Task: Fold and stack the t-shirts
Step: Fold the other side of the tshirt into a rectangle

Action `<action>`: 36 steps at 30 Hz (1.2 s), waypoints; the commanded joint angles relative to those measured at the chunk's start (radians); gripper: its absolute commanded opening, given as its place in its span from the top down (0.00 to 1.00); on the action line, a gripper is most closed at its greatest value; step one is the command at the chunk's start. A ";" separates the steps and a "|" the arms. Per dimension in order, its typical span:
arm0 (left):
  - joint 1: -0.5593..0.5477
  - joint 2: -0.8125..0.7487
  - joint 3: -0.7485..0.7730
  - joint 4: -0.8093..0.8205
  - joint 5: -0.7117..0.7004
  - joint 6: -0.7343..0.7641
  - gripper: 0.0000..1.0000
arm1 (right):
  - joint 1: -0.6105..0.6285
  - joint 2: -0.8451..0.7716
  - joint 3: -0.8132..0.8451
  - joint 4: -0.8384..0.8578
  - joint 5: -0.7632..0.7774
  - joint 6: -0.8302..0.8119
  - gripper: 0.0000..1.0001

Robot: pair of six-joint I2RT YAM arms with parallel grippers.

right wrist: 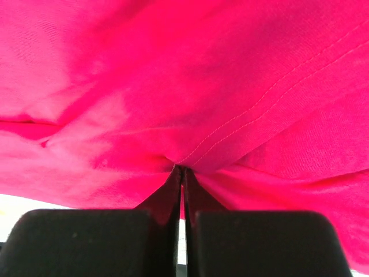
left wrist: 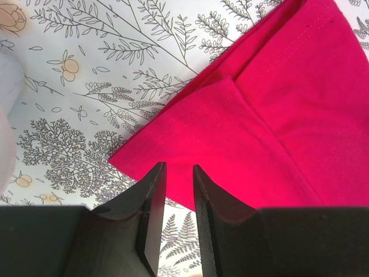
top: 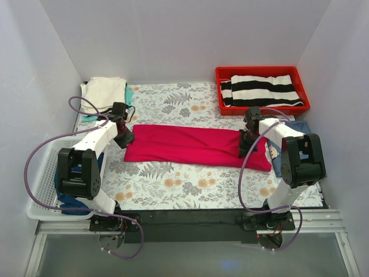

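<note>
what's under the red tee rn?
The red t-shirt lies on the floral table cover, which shows along its long edges. Anything else beneath the cloth is covered and cannot be seen. The right gripper pinches its edge.

We find open floral tablecloth (top: 173, 179) before and behind the red t-shirt (top: 190, 144), hemmed by the red bin (top: 262, 70), the cream t-shirt (top: 105, 91) and the white basket (top: 47, 170).
</note>
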 commanded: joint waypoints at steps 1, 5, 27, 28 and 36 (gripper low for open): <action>-0.005 -0.031 0.020 0.001 -0.009 0.011 0.76 | 0.019 -0.055 0.080 -0.013 0.030 0.003 0.99; -0.005 -0.032 0.020 0.002 -0.008 0.011 0.76 | 0.033 -0.058 0.138 -0.023 0.035 -0.004 0.99; -0.005 -0.014 0.052 -0.004 -0.009 0.012 0.77 | 0.125 0.332 0.565 0.000 0.064 -0.124 0.99; -0.005 -0.014 0.051 0.001 -0.005 0.009 0.77 | 0.134 0.335 0.562 0.000 0.064 -0.127 0.99; -0.005 -0.017 0.040 0.016 0.007 0.015 0.78 | 0.142 0.289 0.540 -0.002 0.085 -0.139 0.86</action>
